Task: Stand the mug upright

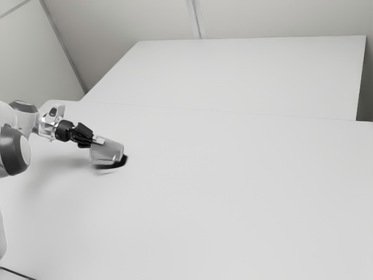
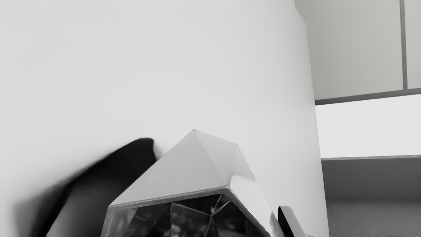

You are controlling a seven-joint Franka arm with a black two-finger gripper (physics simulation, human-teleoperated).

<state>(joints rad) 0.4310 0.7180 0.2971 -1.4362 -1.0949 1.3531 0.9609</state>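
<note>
In the exterior view my gripper is at the upper edge of the grey mug, at the table's left part. The mug is tilted, with a dark shadow close under it; whether it touches the table is unclear. In the wrist view the mug shows faceted, shiny walls, and its dark mouth faces my hand. Part of the gripper lies beside the mug's outer wall there; the rest of it is hidden, so its hold on the mug cannot be made out.
The white table stretches out around the mug, and a second white surface lies behind it. In the wrist view the table's edge runs down beside a wall with a grey strip. A broad dark shadow falls beside the mug.
</note>
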